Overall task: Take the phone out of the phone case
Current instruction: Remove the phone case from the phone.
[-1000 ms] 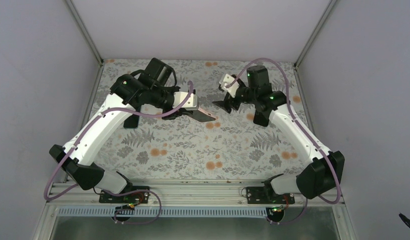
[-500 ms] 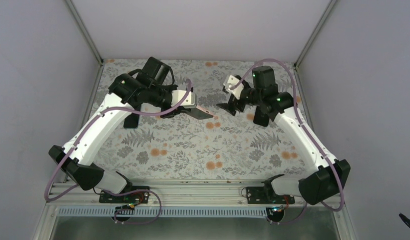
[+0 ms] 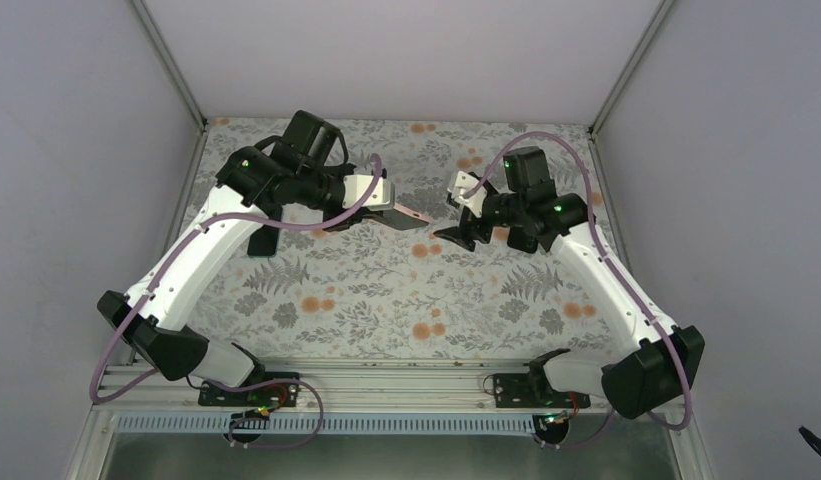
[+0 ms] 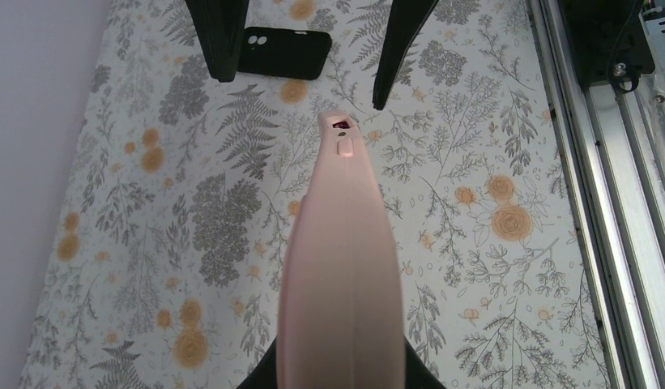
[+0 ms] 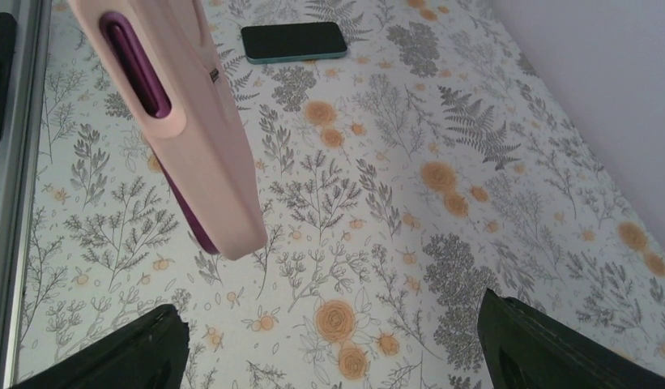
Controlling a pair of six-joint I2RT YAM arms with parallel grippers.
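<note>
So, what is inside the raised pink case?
Through a side slot in the phone case, a purple edge of the phone shows; more of it shows along the case's open side.

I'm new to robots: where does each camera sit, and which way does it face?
Top external: fixed above and behind, looking down on the floral table; left arm and right arm show whole.
Left wrist: on the left arm, looking along the salmon-pink soft phone case clamped in the left fingers, toward the right fingers.
Right wrist: on the right arm, looking down past the open right fingers at that case.
Shared: all three show the case.
</note>
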